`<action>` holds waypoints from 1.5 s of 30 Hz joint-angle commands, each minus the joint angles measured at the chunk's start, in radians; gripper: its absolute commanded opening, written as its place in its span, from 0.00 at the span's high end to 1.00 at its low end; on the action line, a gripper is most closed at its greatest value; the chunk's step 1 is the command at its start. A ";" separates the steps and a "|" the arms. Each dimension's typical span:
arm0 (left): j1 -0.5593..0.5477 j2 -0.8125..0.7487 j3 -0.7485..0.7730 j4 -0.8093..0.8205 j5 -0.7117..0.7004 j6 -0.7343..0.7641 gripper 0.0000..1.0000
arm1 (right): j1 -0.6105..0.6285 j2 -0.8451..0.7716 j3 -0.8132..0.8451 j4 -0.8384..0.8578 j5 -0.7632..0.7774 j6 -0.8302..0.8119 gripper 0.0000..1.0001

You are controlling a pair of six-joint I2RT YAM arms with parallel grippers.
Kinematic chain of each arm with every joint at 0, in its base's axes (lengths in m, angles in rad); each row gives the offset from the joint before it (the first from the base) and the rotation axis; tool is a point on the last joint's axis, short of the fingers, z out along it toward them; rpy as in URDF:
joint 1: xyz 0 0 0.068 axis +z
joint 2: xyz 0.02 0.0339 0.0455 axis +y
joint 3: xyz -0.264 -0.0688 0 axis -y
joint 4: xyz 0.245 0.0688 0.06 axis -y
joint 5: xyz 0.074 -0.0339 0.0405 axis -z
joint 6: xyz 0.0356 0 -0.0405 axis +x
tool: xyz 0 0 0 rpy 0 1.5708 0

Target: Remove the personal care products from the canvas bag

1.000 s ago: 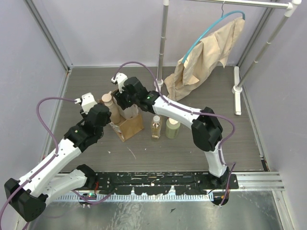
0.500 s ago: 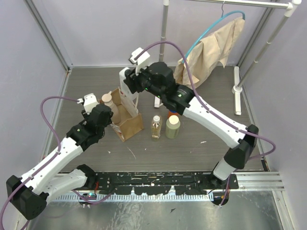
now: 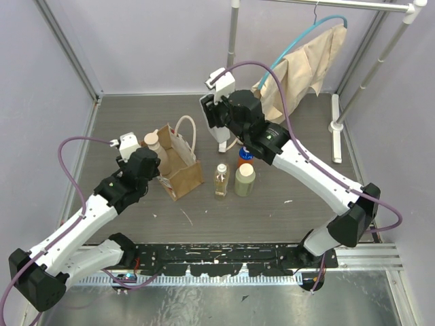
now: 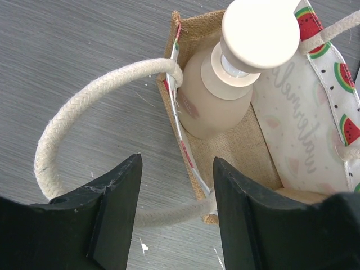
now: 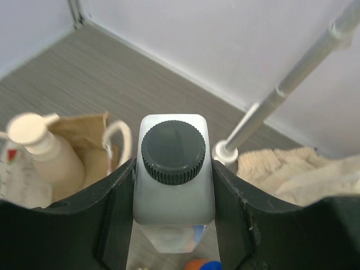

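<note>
The canvas bag (image 3: 182, 170) stands upright left of centre, its cream handle (image 4: 84, 98) looped out over the table. Inside it stands a tan bottle with a peach cap (image 4: 236, 67), also seen from above (image 3: 155, 145). My left gripper (image 4: 177, 208) is open at the bag's near corner, with the handle rope running between its fingers. My right gripper (image 5: 174, 171) is shut on the white flat-sided bottle with a dark cap (image 5: 173, 149), held in the air right of the bag (image 3: 208, 114). The amber bottle (image 3: 221, 180) and the olive-green bottle (image 3: 245, 180) stand on the table.
An orange item with a blue cap (image 3: 245, 155) sits behind the olive-green bottle. A rack pole foot (image 3: 223, 144) stands just below my right gripper. A beige cloth on a teal hanger (image 3: 299, 75) hangs at the back right, and another rack foot (image 3: 336, 125) lies at the right.
My right gripper has lifted the white bottle up out of the bag and carried it to the right. My left gripper's jaws have widened a little beside the bag.
</note>
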State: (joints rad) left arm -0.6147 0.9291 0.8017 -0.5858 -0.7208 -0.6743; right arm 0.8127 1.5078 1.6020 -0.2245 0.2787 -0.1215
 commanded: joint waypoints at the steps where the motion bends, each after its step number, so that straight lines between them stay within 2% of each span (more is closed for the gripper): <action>1: 0.004 0.001 -0.015 0.004 0.004 -0.004 0.39 | -0.045 -0.104 -0.063 0.203 0.011 0.028 0.62; 5: 0.005 0.008 -0.008 0.005 0.013 -0.001 0.39 | -0.064 -0.135 -0.199 0.255 0.039 0.047 0.62; 15: 0.004 0.019 0.060 0.028 0.013 0.040 0.38 | -0.174 -0.135 -0.475 0.428 -0.050 0.169 0.62; 25: 0.004 0.050 0.102 0.034 0.001 0.062 0.35 | -0.181 -0.113 -0.550 0.473 -0.098 0.208 0.62; 32: 0.004 0.103 0.181 0.047 -0.022 0.131 0.27 | -0.182 -0.106 -0.580 0.456 -0.107 0.232 0.61; 39: 0.006 0.241 0.266 0.053 -0.070 0.178 0.15 | -0.181 -0.081 -0.584 0.399 -0.133 0.247 0.55; 45: 0.023 0.428 0.357 0.030 -0.081 0.188 0.13 | -0.181 -0.085 -0.598 0.368 -0.150 0.259 0.47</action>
State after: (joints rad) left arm -0.6067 1.2690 1.0950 -0.5591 -0.7670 -0.5068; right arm 0.6273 1.4544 0.9775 0.0227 0.1474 0.1097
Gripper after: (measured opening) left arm 0.865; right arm 0.555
